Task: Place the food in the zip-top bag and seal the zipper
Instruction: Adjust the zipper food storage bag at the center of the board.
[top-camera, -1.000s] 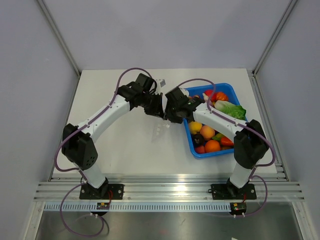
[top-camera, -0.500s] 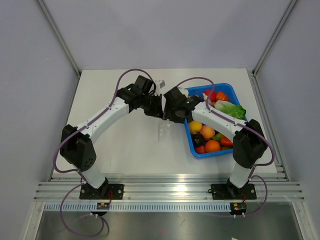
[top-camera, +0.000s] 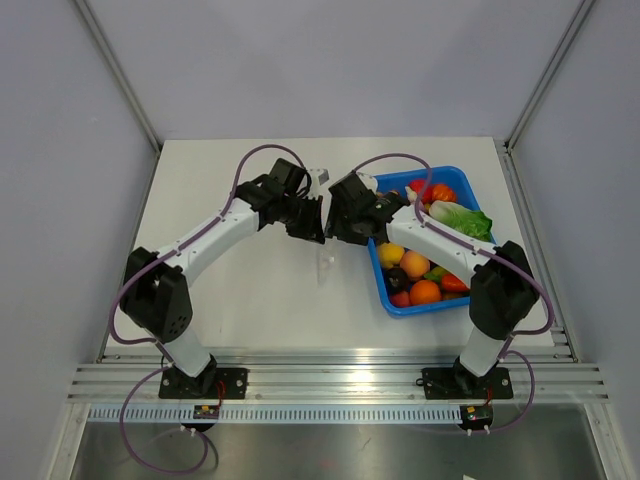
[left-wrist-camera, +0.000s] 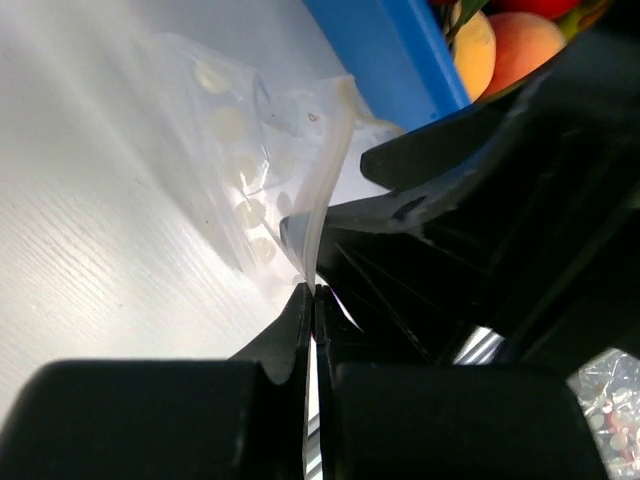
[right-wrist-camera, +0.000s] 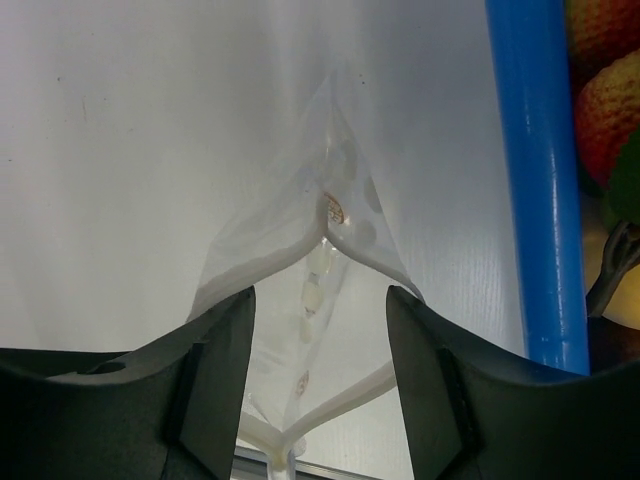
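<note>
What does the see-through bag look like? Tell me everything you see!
The zip-top bag is small, clear, crinkly plastic with pale round specks. It is held up over the white table, beside the blue tray. The left gripper pinches one edge. Its mouth gapes open between the spread fingers of the right gripper. It looks empty.

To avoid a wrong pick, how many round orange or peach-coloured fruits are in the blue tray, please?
3, in the blue tray's near half: a yellow-orange fruit by its left wall, a peach fruit beside it, an orange fruit nearest the front wall. Others may lie hidden.
</note>
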